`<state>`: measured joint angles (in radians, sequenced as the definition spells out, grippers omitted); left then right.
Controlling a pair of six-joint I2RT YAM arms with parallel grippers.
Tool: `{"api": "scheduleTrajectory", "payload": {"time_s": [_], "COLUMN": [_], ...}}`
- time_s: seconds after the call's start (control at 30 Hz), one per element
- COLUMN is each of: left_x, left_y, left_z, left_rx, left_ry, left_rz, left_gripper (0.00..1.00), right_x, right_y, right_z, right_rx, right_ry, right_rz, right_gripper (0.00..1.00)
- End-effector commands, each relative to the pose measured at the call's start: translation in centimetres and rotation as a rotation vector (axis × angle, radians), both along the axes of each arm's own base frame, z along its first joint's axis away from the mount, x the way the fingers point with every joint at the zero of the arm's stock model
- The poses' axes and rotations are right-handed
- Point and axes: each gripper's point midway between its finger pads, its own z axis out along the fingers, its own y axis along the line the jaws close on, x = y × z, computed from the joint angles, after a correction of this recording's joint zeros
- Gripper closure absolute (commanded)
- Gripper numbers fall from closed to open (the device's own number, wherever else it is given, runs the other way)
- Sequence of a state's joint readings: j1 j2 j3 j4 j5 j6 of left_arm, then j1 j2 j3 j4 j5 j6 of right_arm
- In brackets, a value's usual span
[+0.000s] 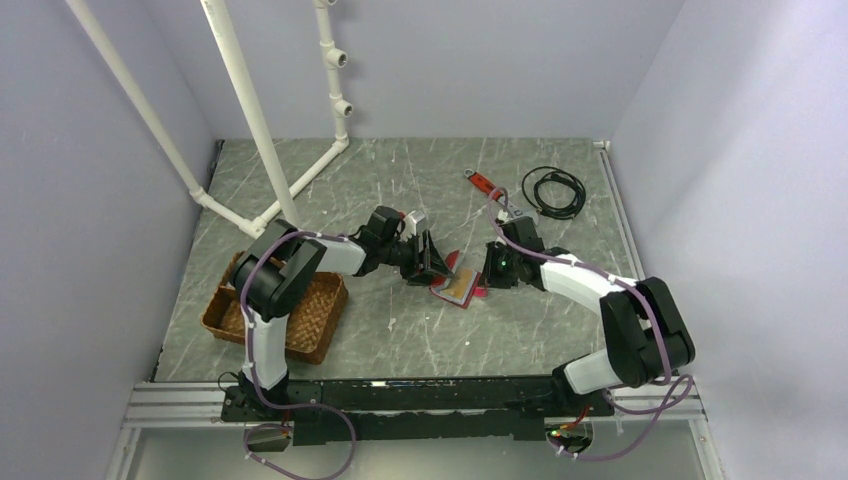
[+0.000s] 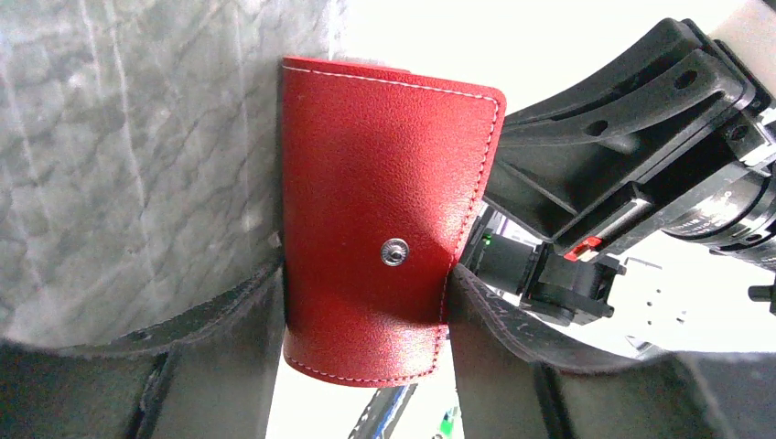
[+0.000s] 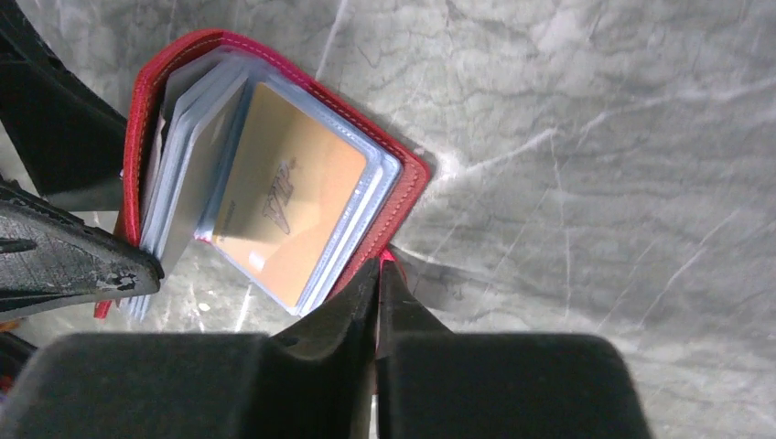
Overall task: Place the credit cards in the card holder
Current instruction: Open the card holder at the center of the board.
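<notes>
in the top external view, the red card holder [image 1: 462, 290] is seen near the middle of the marbled table [image 1: 400, 340], lying open between the two arms, with a gold-brown face turned upward. the left gripper [image 1: 432, 262] is set against its left side and the right gripper [image 1: 488, 278] against its right side. a wicker tray [image 1: 310, 330] is placed at the left, beside the left arm, well apart from the holder. a red-handled wrench [image 1: 483, 182] and a coiled black cable [image 1: 553, 190] are seen toward the far right, and a white pipe frame [image 1: 250, 100] is stood at the far left. in the left wrist view, the red card holder [image 2: 366, 201] is clamped across its width between the left gripper's [image 2: 366, 274] dark fingers [image 2: 220, 338]; its stitched outer cover and a metal snap stud [image 2: 395, 251] are faced toward the camera. in the right wrist view, the holder [image 3: 403, 174] is shown spread open, and a gold-brown card [image 3: 293, 201] is seated in the foremost clear sleeve. further pale sleeves [image 3: 188, 155] are fanned to its left; whether cards are carried in them cannot be told. the right gripper's [image 3: 378, 274] jaws are pressed almost together, and a sliver of the holder's red edge is pinched between them.
</notes>
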<state>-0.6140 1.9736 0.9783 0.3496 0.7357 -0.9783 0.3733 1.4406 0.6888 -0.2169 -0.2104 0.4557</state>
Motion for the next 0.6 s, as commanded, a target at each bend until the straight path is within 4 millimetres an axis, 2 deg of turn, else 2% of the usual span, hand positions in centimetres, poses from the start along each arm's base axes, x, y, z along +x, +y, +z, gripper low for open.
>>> {"api": "scheduleTrajectory", "payload": {"time_s": [0.0,0.13,0.2,0.27,0.47,0.53,0.57], "left_x": [0.3,0.3,0.0,-0.3,-1.1,-1.3,-1.4], "left_y": [0.5,1.9,1.9,1.7,1.2,1.0,1.0], "left_z": [2.4,1.8,2.1,2.4,1.0,0.8,0.6], "left_rx": [0.046,0.136,0.125,0.099,0.121,0.135,0.152], "left_ry": [-0.106,-0.142,-0.161,-0.173,-0.172,-0.173,-0.175], "left_rz": [-0.035,-0.027,-0.033,-0.046,-0.047,-0.043,-0.037], "left_gripper": [0.42,0.33,0.24,0.19,0.20,0.27,0.31], "right_x": [0.8,0.7,0.6,0.4,-0.2,-0.5,-0.6], "right_y": [0.4,0.3,0.1,0.1,1.1,1.3,1.3], "right_z": [1.3,1.5,1.4,1.2,1.3,1.5,1.6], "right_rx": [0.049,0.055,0.050,0.055,0.100,0.101,0.103], "right_ry": [-0.065,-0.075,-0.084,-0.092,-0.078,-0.068,-0.064], "right_rz": [-0.038,-0.054,-0.062,-0.054,0.007,0.020,0.026], "right_gripper": [1.00,1.00,1.00,1.00,1.00,0.77,0.68]}}
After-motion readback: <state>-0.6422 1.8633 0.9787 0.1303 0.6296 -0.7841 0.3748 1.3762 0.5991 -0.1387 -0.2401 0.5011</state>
